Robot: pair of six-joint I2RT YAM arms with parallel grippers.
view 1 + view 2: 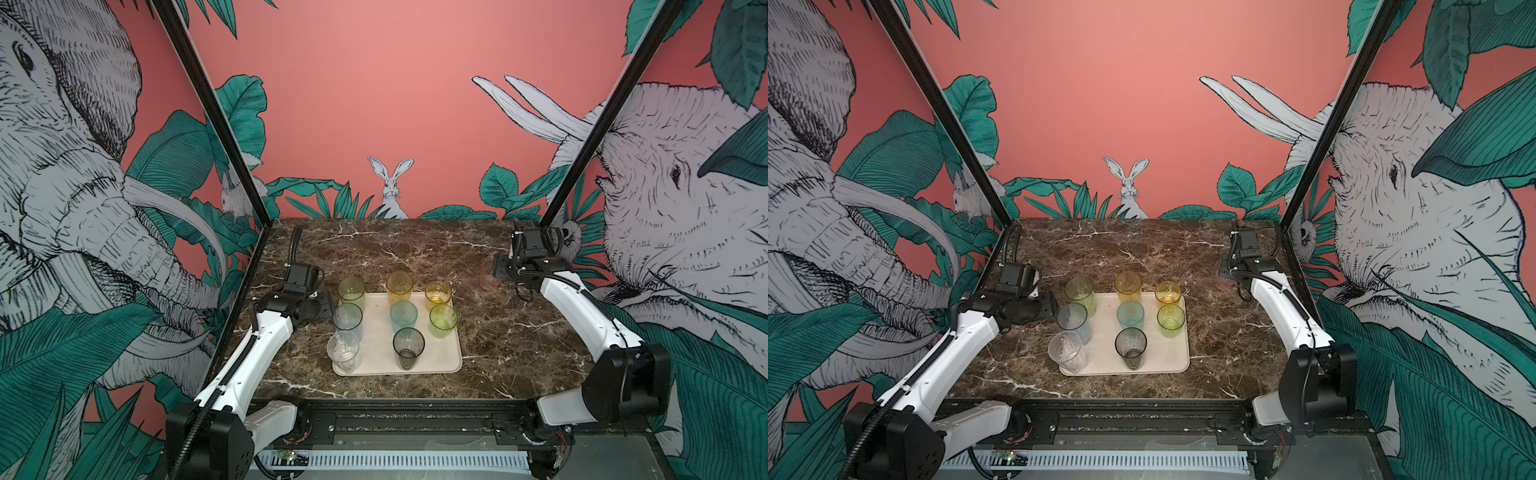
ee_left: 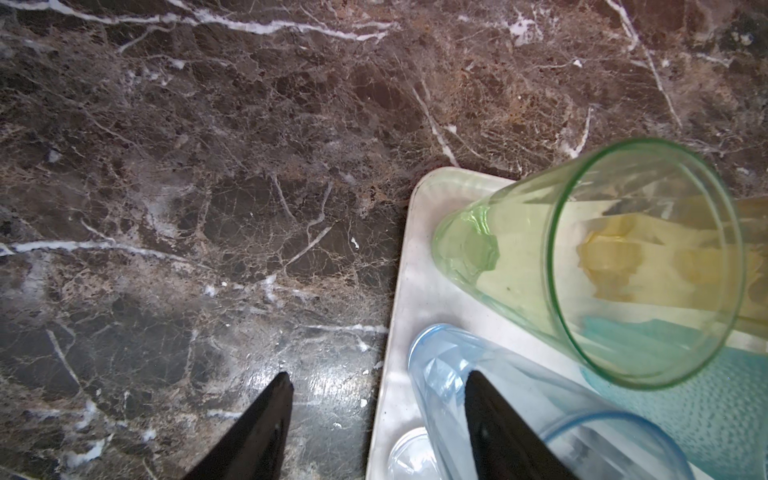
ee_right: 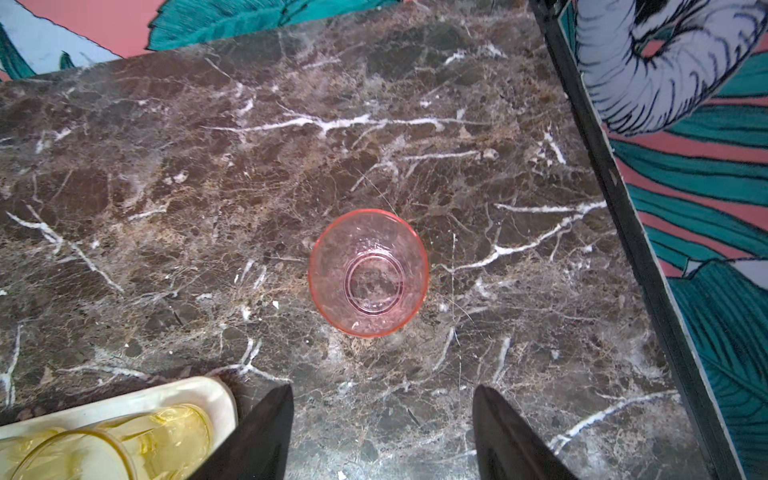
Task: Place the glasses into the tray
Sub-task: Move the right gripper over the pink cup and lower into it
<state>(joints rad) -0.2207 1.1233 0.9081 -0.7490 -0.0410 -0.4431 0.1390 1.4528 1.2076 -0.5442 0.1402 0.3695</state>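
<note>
Eight glasses stand on the tray. The pink glass alone sits on the worktop, far right of the tray. The right end effector hovers above the pink glass, not yet around it, jaws wide and empty (fetching the last one, I judge). The next move calls for it to descend, straddle the wall and close. The left end effector, also wide and empty, hangs by the tray's far-left corner.

In a top view the tray lies mid-frame on the desk, with eight glasses upright in it: three left, three centre, two right. A ninth glass stands on the desk at upper right, apart from the tray.
</note>
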